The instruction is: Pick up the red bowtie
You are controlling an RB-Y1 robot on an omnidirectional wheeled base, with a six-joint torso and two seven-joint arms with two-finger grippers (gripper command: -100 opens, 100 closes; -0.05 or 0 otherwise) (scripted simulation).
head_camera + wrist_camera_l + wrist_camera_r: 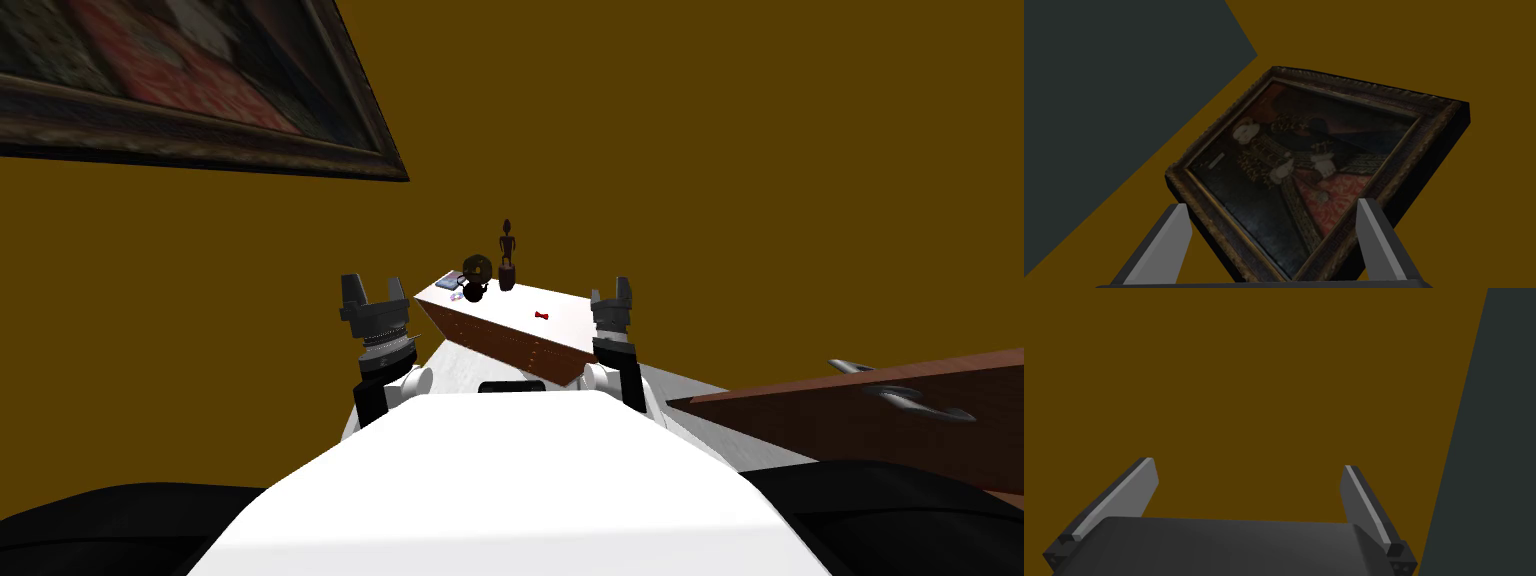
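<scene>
Red bowtie point(541, 316) on white dresser top point(505, 312), ochre wall point(700, 150) behind; left claw point(371, 290), right claw point(611, 294) apart

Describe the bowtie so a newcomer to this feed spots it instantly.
Find the white-topped brown cabinet against the ochre wall. The bowtie lies on its top, tiny and red, apart from the dark figurine at one end.

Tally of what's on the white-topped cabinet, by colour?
Red: 1, the bowtie
Dark: 3, the figurine, the round ornament and the pot
Blue-grey: 1, the flat item
Total: 5 on the cabinet; the pale bits by the ornament are too small to name.
</scene>
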